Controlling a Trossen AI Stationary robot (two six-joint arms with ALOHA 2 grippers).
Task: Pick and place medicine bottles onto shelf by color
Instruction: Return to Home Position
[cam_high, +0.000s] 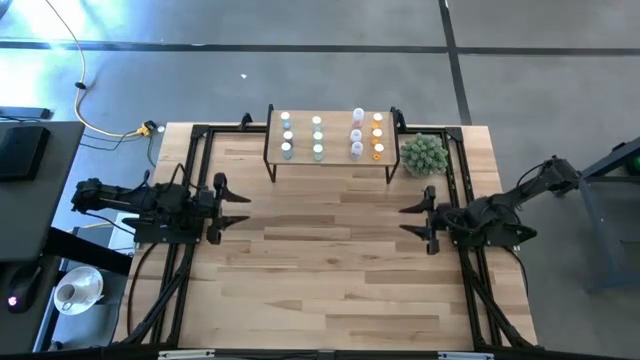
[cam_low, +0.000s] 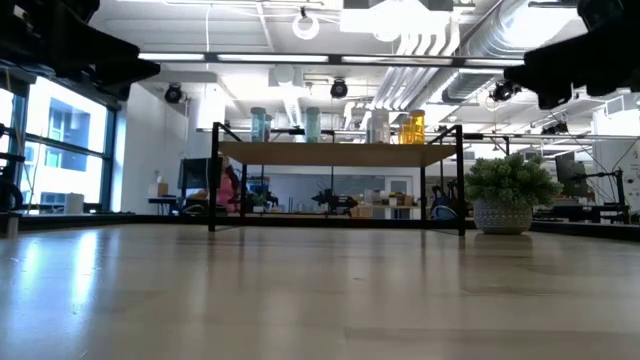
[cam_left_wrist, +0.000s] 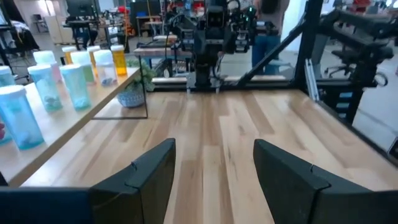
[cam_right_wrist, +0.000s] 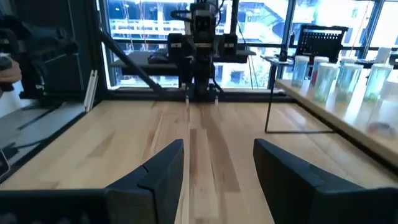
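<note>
All medicine bottles (cam_high: 317, 137) stand on shelf (cam_high: 337, 133) at far edge of table (cam_high: 330, 290), in colour rows: blue, green, clear, orange, left to right. Left gripper (cam_high: 244, 207) over table's left side, fingers apart, well apart from shelf & bottles. Right gripper (cam_high: 405, 220) over right side, fingers apart, near plant ball (cam_high: 424, 153), pointing twd left gripper

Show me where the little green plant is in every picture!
High view: the plant stands just right of the shelf.
Low view: the plant is at right, beside the shelf.
Left wrist view: the plant shows beyond the shelf's far end.
Right wrist view: not in it.
Shared landmark: the shelf.
</note>
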